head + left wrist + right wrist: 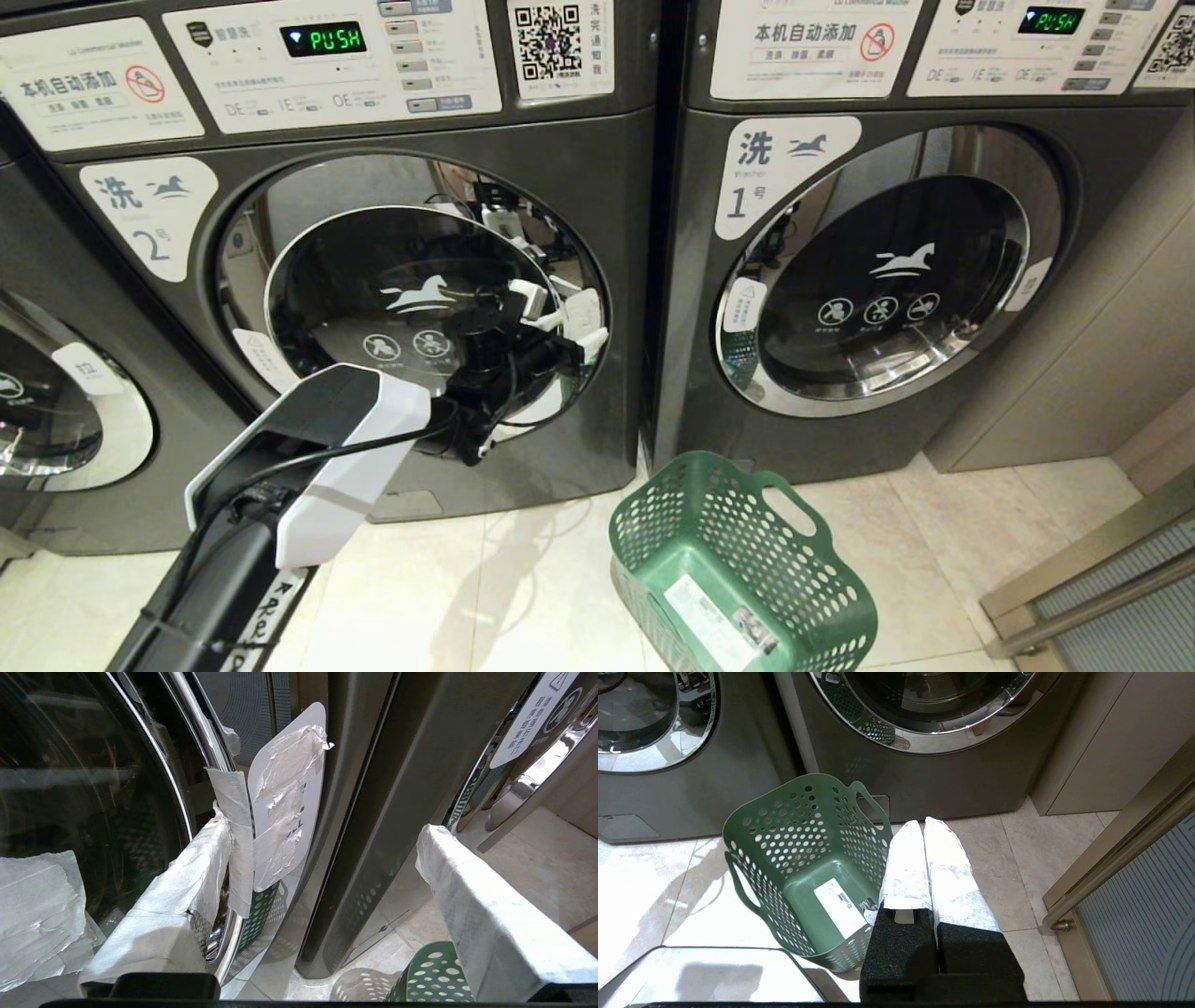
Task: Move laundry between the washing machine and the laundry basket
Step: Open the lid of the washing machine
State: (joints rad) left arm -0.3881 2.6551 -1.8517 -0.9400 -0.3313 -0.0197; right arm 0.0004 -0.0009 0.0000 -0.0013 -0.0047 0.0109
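Observation:
The washing machine (pixel 597 168) marked 2 has its round glass door (pixel 373 271) closed. My left gripper (pixel 560 319) is open at the door's right edge. In the left wrist view one taped finger (pixel 196 868) lies against the chrome rim beside a taped white tab (pixel 285 802). The other finger (pixel 472 905) hangs out over the floor, with nothing between them. The green laundry basket (pixel 691 523) stands on the floor, holding a white label (pixel 838 905) and a small grey thing. My right gripper (pixel 924 823) is shut and empty beside the basket (pixel 784 826). The laundry is out of view.
The like machine marked 1 (pixel 887 280) stands to the right, its door closed. Another machine's door (pixel 56 411) shows at far left. A beige cabinet side (pixel 1102 355) and a metal-framed door (pixel 1134 868) bound the tiled floor on the right.

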